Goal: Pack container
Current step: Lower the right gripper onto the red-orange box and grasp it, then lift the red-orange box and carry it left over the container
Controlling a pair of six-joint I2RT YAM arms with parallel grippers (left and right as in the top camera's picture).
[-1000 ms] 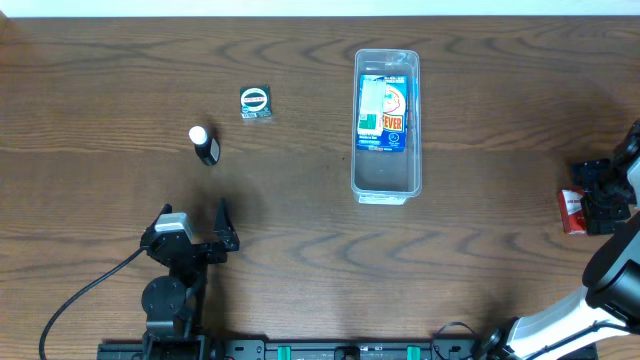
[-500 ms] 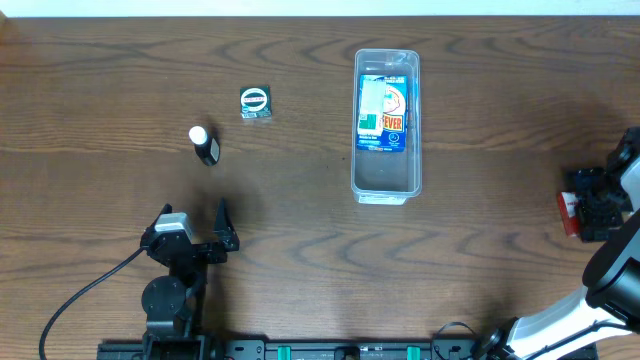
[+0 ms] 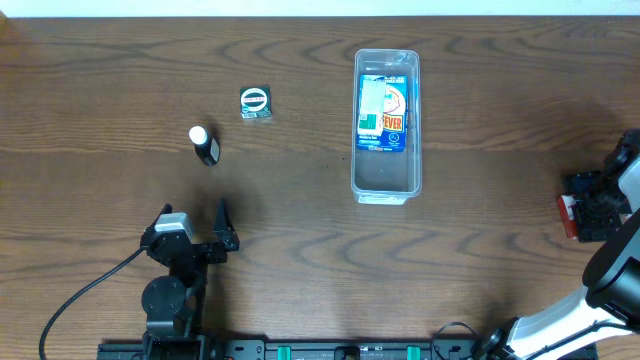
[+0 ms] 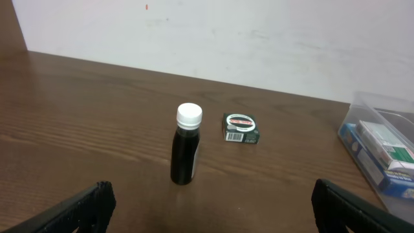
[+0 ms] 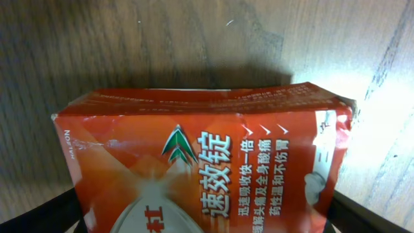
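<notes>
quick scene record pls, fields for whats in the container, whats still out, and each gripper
container: clear, long, open top
inside: blue and white box, lying flat
still out: black bottle, standing, white cap; green box; red box
left gripper: open, empty, apart from the bottle
right gripper: down over the red box, grip unclear

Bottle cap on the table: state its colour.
White cap on a dark bottle; it shows best in the left wrist view.
</notes>
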